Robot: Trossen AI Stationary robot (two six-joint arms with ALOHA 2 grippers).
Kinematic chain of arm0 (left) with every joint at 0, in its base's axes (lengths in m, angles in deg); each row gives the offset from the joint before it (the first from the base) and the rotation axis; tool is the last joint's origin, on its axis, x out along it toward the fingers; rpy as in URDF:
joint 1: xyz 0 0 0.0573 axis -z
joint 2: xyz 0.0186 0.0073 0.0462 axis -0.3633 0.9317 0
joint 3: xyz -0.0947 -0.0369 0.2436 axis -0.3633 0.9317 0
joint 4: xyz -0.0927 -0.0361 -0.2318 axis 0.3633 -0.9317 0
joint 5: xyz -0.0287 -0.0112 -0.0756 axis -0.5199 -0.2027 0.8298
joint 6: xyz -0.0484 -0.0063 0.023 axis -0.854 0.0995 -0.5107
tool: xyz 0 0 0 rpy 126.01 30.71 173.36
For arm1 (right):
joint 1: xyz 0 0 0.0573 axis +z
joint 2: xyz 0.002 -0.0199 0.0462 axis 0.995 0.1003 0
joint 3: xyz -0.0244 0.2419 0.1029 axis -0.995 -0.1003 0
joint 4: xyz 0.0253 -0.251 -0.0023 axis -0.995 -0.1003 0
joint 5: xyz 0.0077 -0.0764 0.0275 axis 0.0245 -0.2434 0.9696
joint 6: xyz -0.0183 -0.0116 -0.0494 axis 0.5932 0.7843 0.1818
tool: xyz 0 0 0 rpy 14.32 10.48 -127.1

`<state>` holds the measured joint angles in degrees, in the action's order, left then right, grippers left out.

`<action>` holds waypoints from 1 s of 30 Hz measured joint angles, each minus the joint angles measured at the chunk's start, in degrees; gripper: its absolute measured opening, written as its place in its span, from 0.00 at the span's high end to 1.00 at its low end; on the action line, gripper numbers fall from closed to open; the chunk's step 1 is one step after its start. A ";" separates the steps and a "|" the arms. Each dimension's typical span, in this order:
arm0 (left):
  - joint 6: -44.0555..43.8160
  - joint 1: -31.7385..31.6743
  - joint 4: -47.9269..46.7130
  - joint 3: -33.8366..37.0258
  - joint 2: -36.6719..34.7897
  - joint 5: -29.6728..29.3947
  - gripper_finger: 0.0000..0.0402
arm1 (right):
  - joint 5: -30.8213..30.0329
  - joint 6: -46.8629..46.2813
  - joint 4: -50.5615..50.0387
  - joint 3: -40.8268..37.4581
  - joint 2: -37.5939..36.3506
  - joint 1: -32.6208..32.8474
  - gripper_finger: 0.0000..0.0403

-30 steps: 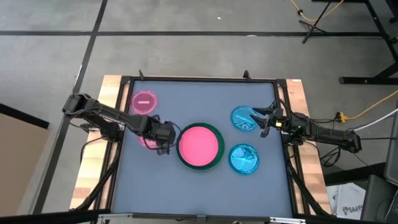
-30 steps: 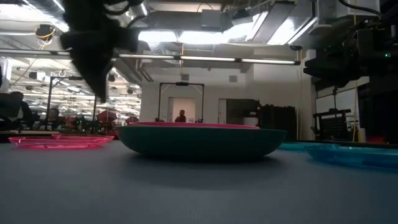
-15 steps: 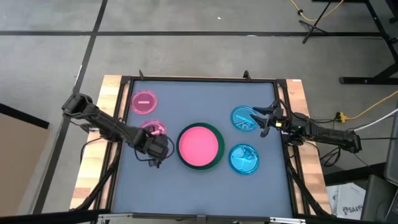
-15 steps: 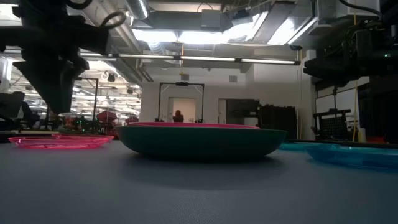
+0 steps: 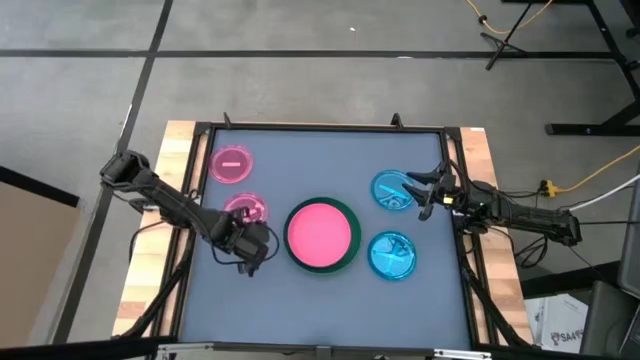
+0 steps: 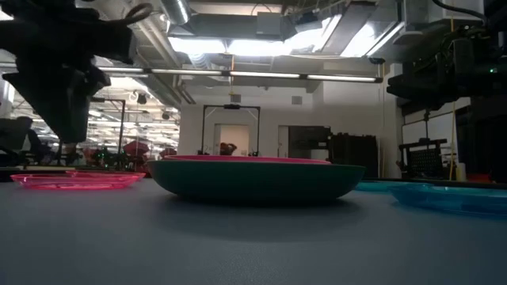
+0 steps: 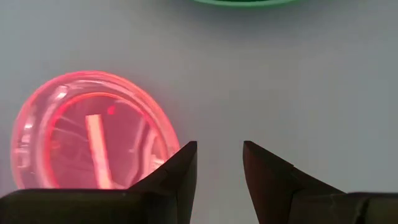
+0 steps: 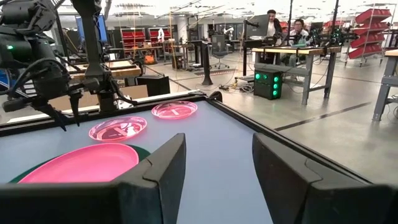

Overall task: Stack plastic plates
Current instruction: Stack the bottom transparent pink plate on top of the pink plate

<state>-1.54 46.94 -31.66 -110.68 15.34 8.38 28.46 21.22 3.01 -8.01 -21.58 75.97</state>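
A medium pink plate [image 5: 321,231] lies in the large dark green plate [image 5: 349,262] at the table's middle; the low view shows the dark green plate [image 6: 253,181] and the pink rim [image 6: 245,159] above it. Two small translucent pink plates rest flat at the left, one far [image 5: 231,163] and one nearer [image 5: 245,209]. Two small translucent blue plates sit at the right [image 5: 393,190] [image 5: 392,254]. No grey plate shows. My left gripper [image 5: 250,248] hangs open above the table, just near-side of the nearer pink plate [image 7: 93,132]. My right gripper [image 5: 424,196] is open beside the far blue plate's right edge.
A raised black frame [image 5: 320,127] runs round the grey table top, with wooden boards outside it. Bare table lies along the near edge [image 5: 300,310] and the far middle. Beyond the table, in the right wrist view, are workbenches and people [image 8: 298,28].
My left gripper has moved from over the nearer small pink plate toward the table's near edge and a little to the left. That plate now shows almost whole. The fingers stay open. The right arm and all plates have kept still.
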 joint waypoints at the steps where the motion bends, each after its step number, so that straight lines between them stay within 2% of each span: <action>1: -0.03 0.42 -0.44 0.02 0.00 -0.97 0.69 | 0.01 0.00 0.00 0.00 0.00 0.00 0.56; 4: -1.38 1.14 -0.20 1.21 0.00 -2.56 0.69 | 0.02 0.02 0.00 0.00 0.00 0.00 0.56; 10: -5.96 1.21 2.31 6.66 0.00 -0.05 0.69 | 0.04 0.02 -0.15 0.00 0.00 -0.01 0.56; 18: -7.51 1.19 5.07 11.67 0.00 -0.41 0.69 | 0.02 0.00 -0.17 0.00 0.00 0.00 0.56; 30: -5.44 1.04 5.14 13.54 0.00 -6.63 0.69 | 0.18 -0.02 -0.17 0.00 0.00 -0.01 0.56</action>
<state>-6.98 47.97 -26.52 -97.14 15.34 1.75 28.64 21.20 2.84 -8.01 -21.58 75.96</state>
